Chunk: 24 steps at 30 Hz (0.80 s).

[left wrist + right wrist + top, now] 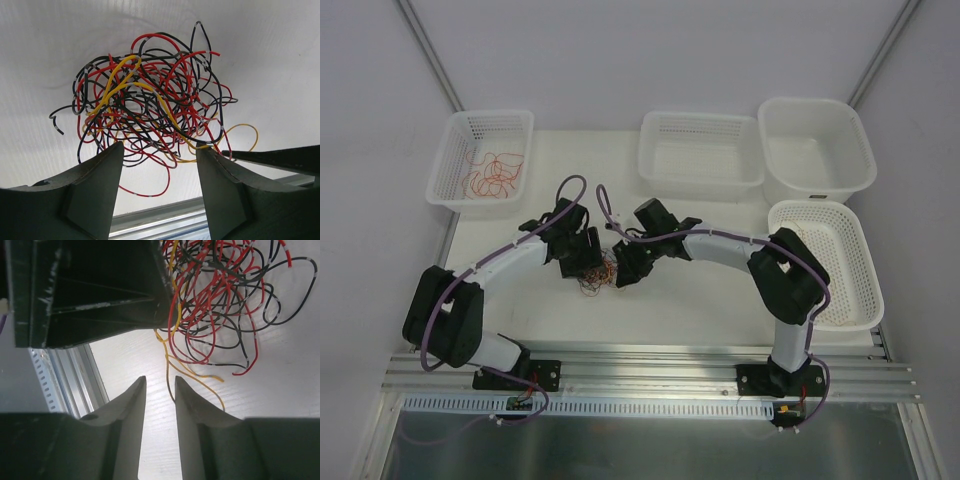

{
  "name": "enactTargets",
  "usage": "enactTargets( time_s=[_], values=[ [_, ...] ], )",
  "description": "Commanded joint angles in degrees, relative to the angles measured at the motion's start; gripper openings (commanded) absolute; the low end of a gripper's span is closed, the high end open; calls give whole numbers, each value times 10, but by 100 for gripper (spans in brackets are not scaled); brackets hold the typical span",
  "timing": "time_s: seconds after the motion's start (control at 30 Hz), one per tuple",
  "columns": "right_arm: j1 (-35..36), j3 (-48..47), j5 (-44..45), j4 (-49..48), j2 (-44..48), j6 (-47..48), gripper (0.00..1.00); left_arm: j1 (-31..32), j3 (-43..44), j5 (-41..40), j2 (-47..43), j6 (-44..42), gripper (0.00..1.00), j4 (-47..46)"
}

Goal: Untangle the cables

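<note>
The cables (599, 276) lie as one tangled ball of thin red, black and yellow strands (150, 100) on the white table, between my two grippers. My left gripper (584, 262) hangs just left of the ball. Its jaws (160, 147) stand open, with only loose red, black and yellow loops lying on the table between the tips. My right gripper (623, 272) is at the ball's right edge. Its jaws (159, 382) are open by a narrow gap, and a yellow strand (172, 390) runs under the right finger's inner edge, not pinched. The tangle (225, 295) lies beyond the tips.
A white basket (460, 135) at the back left holds several loose orange-red strands (492, 177). There is a second basket (700, 122) at the back middle, a white tub (816, 105) at the back right and a basket (855, 235) at the right. An aluminium rail (650, 366) runs along the near edge.
</note>
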State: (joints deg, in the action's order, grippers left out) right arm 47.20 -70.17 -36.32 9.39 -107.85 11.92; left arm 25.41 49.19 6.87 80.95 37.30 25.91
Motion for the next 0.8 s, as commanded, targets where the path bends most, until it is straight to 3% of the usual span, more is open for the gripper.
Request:
enactTargets(
  time_s=[0.0,0.17,0.5,0.77],
  values=[
    [4,-1,-21,-4,8,22,30,-4,21,-15,15,9,60,0],
    [7,21,-17,-5,25,21,1,-6,23,-27,36,13,59,-1],
    [7,73,-27,76,200,32,1,-17,17,-65,93,22,58,-9],
    [-21,65,71,178,438,40,1,-26,0,-87,118,11,57,-10]
  ],
)
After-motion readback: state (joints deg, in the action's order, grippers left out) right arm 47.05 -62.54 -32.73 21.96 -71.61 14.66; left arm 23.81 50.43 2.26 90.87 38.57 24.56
